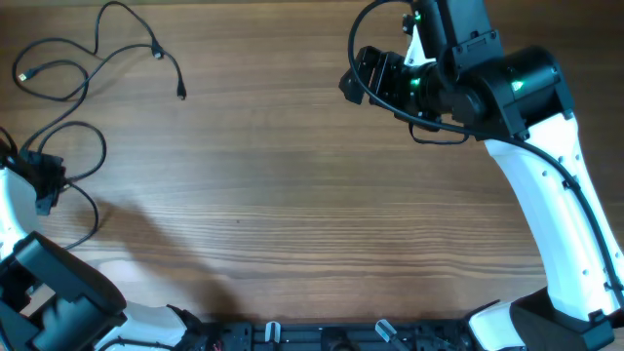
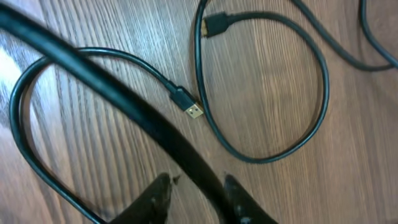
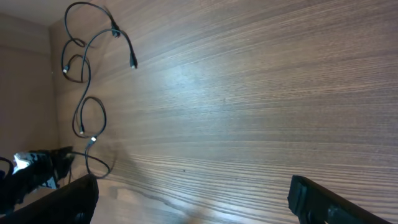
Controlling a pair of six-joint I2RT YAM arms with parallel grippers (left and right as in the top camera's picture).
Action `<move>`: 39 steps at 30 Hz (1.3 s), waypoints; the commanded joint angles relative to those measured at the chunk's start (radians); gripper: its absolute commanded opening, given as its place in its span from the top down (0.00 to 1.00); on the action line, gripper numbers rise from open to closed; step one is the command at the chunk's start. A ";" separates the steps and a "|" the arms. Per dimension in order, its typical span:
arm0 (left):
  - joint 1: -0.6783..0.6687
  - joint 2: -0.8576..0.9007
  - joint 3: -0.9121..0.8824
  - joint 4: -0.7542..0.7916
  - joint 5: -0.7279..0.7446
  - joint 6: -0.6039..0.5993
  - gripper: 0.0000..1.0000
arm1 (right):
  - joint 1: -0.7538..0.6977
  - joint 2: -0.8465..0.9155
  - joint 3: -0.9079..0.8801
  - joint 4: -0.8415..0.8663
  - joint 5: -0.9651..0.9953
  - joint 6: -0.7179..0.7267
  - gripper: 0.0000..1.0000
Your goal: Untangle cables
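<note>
Left gripper (image 2: 198, 196) fingertips in view; cables (image 2: 182, 98) run past frame edge.

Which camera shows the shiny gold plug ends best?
The left wrist view: the gold plug is close and sharp there. Overhead and the right wrist view show the cables from far off, so their plugs are only tiny specks.

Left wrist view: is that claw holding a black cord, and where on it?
Hard to tell. A black cable runs between the fingers of the left gripper, mid-length, away from any plug, but the jaws stand wider than it, so it looks loose.
</note>
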 commanded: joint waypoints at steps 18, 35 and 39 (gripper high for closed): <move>0.000 0.011 0.005 0.021 0.005 -0.121 0.46 | -0.002 0.015 0.017 -0.008 0.016 -0.020 0.00; -0.228 0.206 0.005 0.447 -0.029 0.261 0.29 | -0.002 0.028 0.017 -0.008 0.012 -0.017 0.00; -0.226 0.248 0.005 0.461 -0.075 0.284 0.29 | -0.002 0.028 0.017 -0.008 0.012 -0.003 0.00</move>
